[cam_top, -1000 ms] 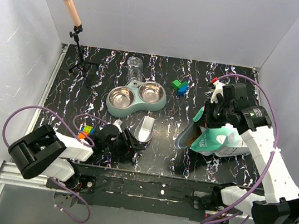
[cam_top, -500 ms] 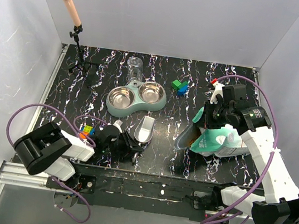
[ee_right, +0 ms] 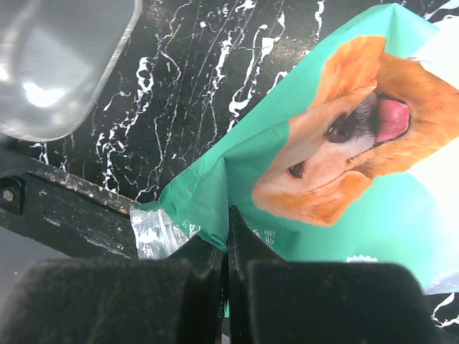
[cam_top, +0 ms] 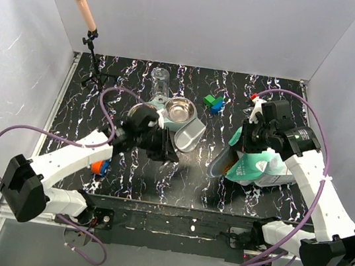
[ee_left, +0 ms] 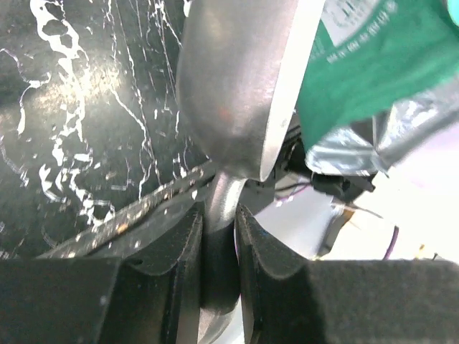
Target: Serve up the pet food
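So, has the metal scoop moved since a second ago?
Yes. The scoop, held in the left end effector, has moved up and right in the top view and now sits right beside the twin bowl.

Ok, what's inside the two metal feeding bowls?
The right bowl shows bare shiny metal, no kibble. The left bowl is mostly covered by the left arm, so its inside cannot be seen.

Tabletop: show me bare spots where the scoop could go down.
Bare table lies along the near edge between the left arm and the bag, and left, between the mic stand and that arm. Crowded around the bowls and blocks.
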Robot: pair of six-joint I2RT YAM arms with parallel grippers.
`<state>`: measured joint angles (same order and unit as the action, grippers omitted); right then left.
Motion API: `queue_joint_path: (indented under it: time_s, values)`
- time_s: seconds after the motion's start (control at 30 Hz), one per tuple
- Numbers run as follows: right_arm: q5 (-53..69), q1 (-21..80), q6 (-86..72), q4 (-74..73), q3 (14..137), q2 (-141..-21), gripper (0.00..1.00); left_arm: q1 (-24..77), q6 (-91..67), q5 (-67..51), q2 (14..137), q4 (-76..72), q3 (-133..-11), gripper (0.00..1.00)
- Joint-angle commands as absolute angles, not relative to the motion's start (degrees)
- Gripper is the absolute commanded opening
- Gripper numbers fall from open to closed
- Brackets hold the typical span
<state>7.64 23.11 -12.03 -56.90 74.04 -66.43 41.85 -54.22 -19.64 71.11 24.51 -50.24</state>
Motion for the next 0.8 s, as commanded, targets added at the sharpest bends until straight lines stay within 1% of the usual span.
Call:
queue_joint_path:
  time_s: [0.0,0.1,0.2,0.27,0.47,0.67,0.77]
  values:
    - [-3.65,24.69,-12.75,-53.88,78.48,-67.41,0.01,41.22,-38.08,-26.09,75.39,63.66,-67.90,0.00]
    - [-10.10,27.24,-12.04,-53.35,80.76,-70.39,0.01,41.22,-35.08,-30.49,78.83,74.94,-77.93,0.00]
    - [-11.68,28.21,-12.56,-53.35,84.19,-73.55,0.01,41.31,-32.97,-32.87,81.03,82.33,-88.81,0.00]
    - [-11.60,28.74,-12.92,-53.44,86.21,-75.14,0.01,41.22,-32.78,-34.27,82.61,85.33,-92.97,0.00]
    - [-8.97,31.72,-12.39,-51.16,87.19,-76.20,0.01,41.66,-34.37,-36.47,85.25,84.55,-93.25,0.00]
    - [-5.55,32.08,-13.80,-50.19,87.10,-75.94,0.01,42.63,-32.17,-32.61,92.10,86.66,-97.72,0.00]
    - [-4.13,32.96,-13.71,-49.92,87.10,-76.03,0.01,44.55,-32.96,-32.26,94.56,84.73,-99.23,0.00]
